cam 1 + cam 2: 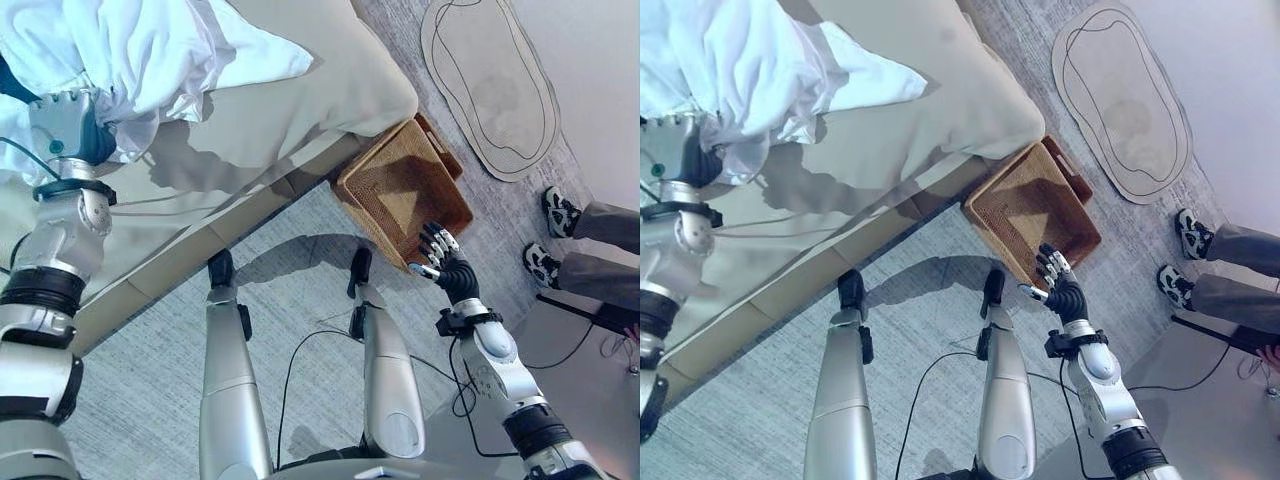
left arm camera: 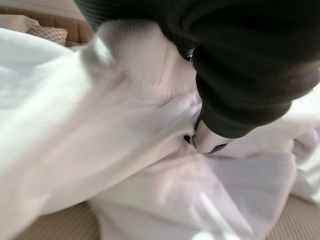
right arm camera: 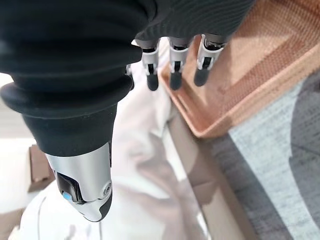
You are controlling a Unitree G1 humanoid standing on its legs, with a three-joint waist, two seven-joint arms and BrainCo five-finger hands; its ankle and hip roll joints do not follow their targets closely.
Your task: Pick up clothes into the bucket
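A rumpled white garment [image 1: 150,60] lies heaped on the beige bed [image 1: 300,110], at the robot's left hand, its soft folds spilling to a pointed flap toward the middle of the mattress. A stitched seam runs across the cloth in the left wrist view; no label or writing can be made out on it. The left hand [image 2: 210,140] is buried in the fabric, and whether its fingers are curled or straight cannot be told. The woven brown basket [image 1: 400,190] stands on the grey carpet, touching the bed's near-right corner. The right hand [image 1: 1055,275] hovers at the basket's near rim, fingers [image 3: 174,70] relaxed and slightly parted, holding nothing. A person's shoes [image 1: 555,235] stand beside a pale rug [image 1: 490,85].
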